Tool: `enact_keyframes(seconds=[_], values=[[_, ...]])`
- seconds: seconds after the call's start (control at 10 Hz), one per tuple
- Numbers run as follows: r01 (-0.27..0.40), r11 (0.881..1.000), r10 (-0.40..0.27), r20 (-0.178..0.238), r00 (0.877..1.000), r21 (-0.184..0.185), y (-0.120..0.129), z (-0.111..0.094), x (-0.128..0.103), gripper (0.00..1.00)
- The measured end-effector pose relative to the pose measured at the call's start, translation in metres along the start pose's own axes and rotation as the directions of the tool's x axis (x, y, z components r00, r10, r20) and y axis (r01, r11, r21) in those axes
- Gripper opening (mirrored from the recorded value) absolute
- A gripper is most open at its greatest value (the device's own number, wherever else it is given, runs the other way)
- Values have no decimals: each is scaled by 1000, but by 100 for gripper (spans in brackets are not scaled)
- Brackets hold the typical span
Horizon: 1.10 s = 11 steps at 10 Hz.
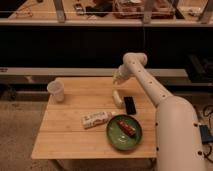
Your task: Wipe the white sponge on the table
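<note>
**Worktop holdings: sponge not yet taken up**

1. Worktop (70, 135): square, light plank-striped wood. It carries every item below.
2. Arm (150, 87): white, reaching in over the right edge toward the far edge, probably to bring the tool down on item 7.
3. Green plate (112, 136): near the front right corner. Holds one brown oblong food item (126, 127), lying flat.
4. White packet (95, 119): printed, lying flat at mid-worktop, just left of the plate.
5. Plastic cup (56, 91): upright by the far left corner. Contents cannot be made out.
6. Black phone (129, 105): flat, toward the right edge.
7. White sponge (117, 97): flat, just left of the phone, nothing on it.
8. Tool (118, 79): hangs above the sponge, apart from it. Wide or narrow: cannot tell. Holds nothing visible.
</note>
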Motion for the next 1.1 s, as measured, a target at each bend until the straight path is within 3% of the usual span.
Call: enact_keyframes(seconds=[0.1,0.3,0.5,0.7,0.8,1.1], values=[[22,1000,-22,35,999,-13,6,-21,-6,17],[60,998,-57,103,993,-28,12,-49,-21,9],[88,996,-81,188,979,-27,17,-60,-46,22],[116,993,-107,238,965,-22,14,-53,-66,40],[142,990,-134,253,958,-13,7,-40,-75,54],[184,983,-176,228,958,-14,-4,-25,-72,78]])
